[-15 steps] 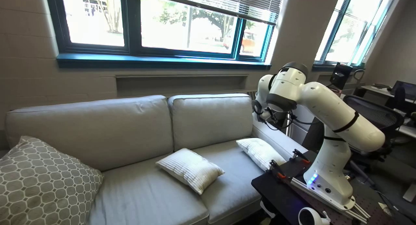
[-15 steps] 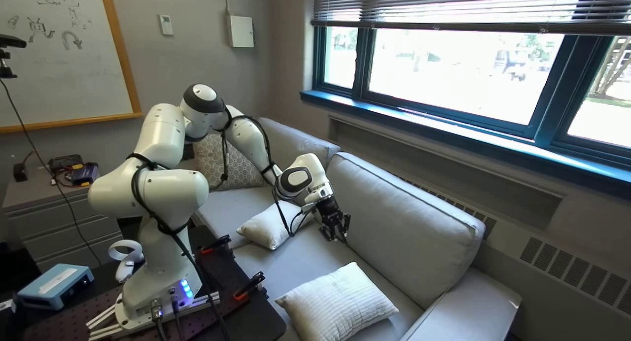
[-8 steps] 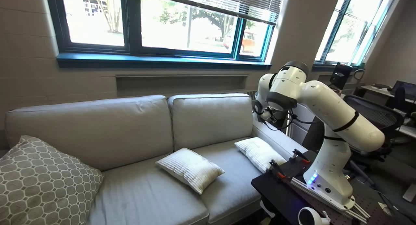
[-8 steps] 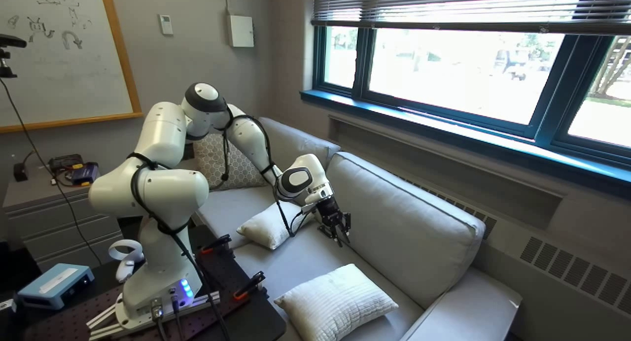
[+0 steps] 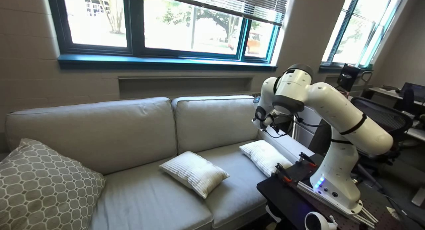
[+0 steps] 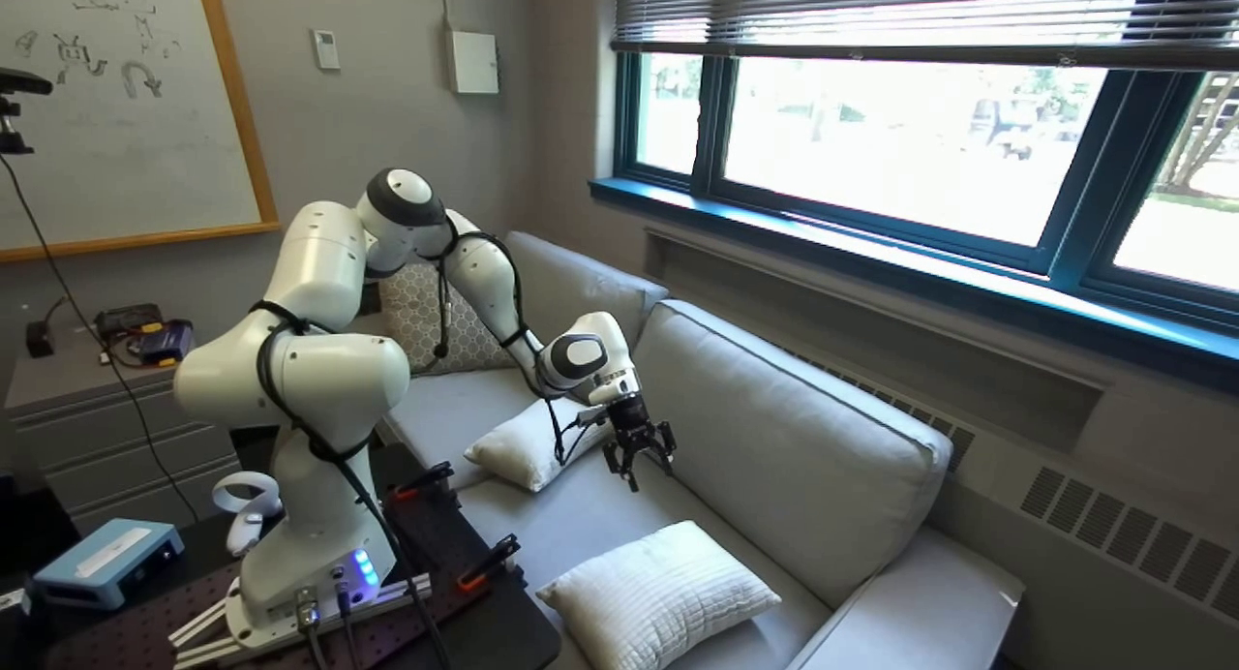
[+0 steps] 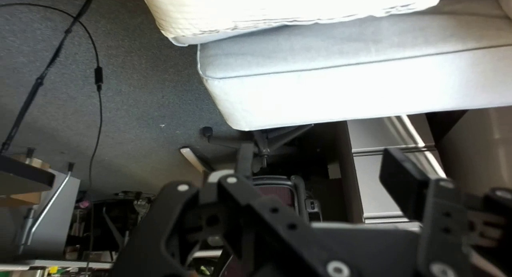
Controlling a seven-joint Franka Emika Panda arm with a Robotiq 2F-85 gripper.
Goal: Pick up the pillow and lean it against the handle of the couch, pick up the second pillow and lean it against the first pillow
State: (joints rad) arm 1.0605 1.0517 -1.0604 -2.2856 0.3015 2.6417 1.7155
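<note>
In both exterior views the pillow (image 5: 265,157), off-white and square, rests on the couch seat beside the handle of the couch (image 6: 929,602); it lies rather flat. The wrist view has this pillow (image 7: 296,9) at the top, its edge close to the padded handle (image 7: 328,93); whether they touch I cannot tell. Farther along the couch lies the second pillow (image 5: 194,173), partly behind my arm and cables in an exterior view (image 6: 528,447). My gripper (image 6: 651,474) hangs over the seat between the two pillows, jaws apart with nothing between the fingers (image 7: 404,185).
A big grey patterned cushion (image 5: 49,186) fills the couch's far end. Back cushions (image 6: 774,447) rise close behind my hand. A black table (image 5: 279,196) with clamps (image 5: 284,173) borders the seat's front. Beyond the handle are metal drawers (image 7: 380,185) and a chair (image 7: 280,189).
My fingers have spread from close together to wide apart. The hand has drifted slightly left in both exterior views. The pillow by the handle has settled slightly; the second pillow stays put.
</note>
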